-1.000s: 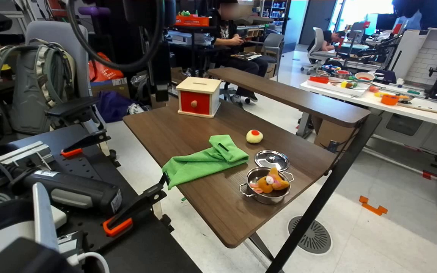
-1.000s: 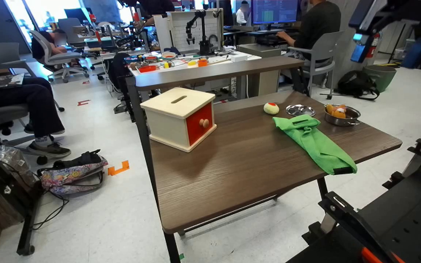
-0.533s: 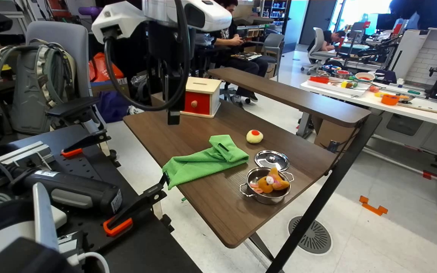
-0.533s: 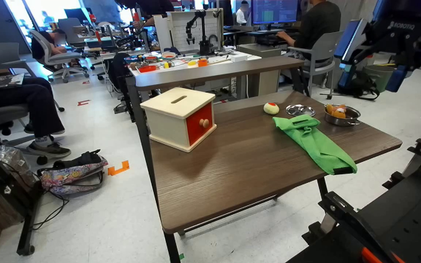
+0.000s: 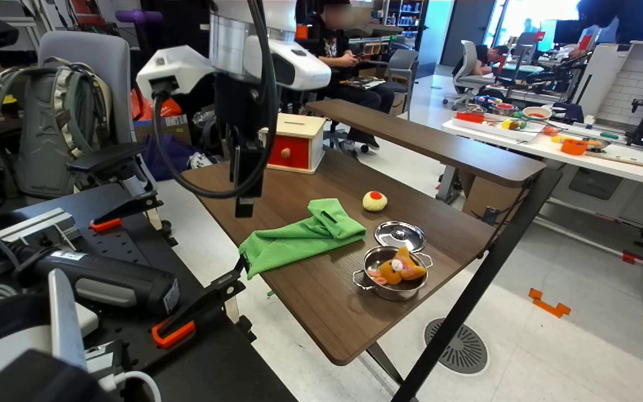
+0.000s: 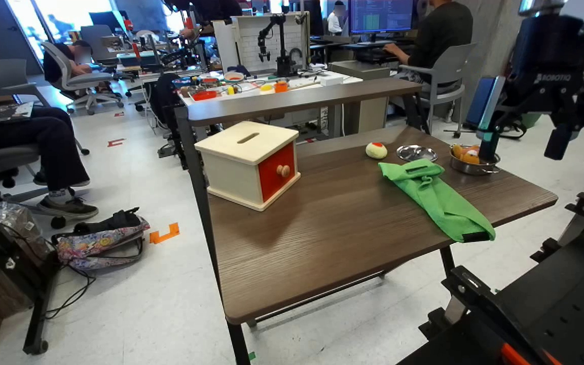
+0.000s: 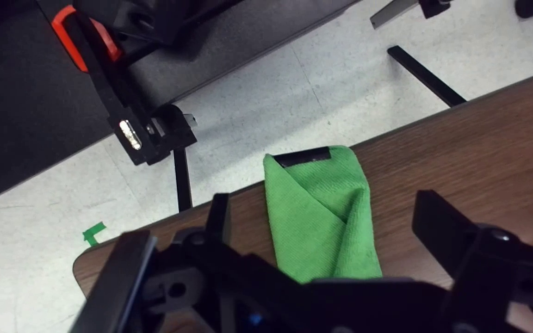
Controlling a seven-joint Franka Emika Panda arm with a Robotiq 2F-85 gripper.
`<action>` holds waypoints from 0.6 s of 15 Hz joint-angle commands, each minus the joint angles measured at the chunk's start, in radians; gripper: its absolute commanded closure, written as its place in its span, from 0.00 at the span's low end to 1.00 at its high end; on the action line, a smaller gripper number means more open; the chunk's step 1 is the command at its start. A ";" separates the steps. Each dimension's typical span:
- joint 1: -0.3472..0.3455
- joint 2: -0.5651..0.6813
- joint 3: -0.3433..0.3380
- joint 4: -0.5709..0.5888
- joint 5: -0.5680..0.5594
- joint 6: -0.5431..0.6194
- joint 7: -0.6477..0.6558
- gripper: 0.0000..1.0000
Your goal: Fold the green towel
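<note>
The green towel (image 5: pixel 299 245) lies rumpled and partly folded over on the brown table. One end with a black strip hangs slightly past the table edge. It also shows in an exterior view (image 6: pixel 441 203) and in the wrist view (image 7: pixel 312 226), where its lower part is hidden behind the gripper. My gripper (image 7: pixel 324 199) is open and empty, its two fingers wide apart, with the towel between them in the picture. In both exterior views the gripper (image 5: pixel 244 209) (image 6: pixel 522 151) hangs above the table by the towel's edge end, apart from the cloth.
A wooden box with a red drawer (image 6: pixel 249 165) stands on the table (image 6: pixel 332 238). A yellow ball (image 5: pixel 374 201), a metal lid (image 5: pixel 399 235) and a pot (image 5: pixel 394 290) holding an orange toy (image 5: pixel 399 269) lie beyond the towel. Black clamps (image 7: pixel 141 134) stick out near the table edge.
The arm has come down into view and lowered toward the towel's edge end, with the gripper staying open over the last half second. The towel has not moved.
</note>
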 commanded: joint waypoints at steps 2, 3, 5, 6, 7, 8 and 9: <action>-0.013 0.150 -0.005 0.094 -0.016 -0.008 0.033 0.00; -0.012 0.178 -0.009 0.113 -0.015 -0.011 0.040 0.00; -0.007 0.238 -0.017 0.158 -0.022 -0.012 0.059 0.00; -0.001 0.266 -0.023 0.177 -0.026 -0.008 0.075 0.00; 0.011 0.305 -0.035 0.200 -0.041 0.003 0.102 0.00; 0.020 0.330 -0.043 0.217 -0.052 0.005 0.122 0.00; 0.032 0.359 -0.054 0.233 -0.069 0.012 0.145 0.00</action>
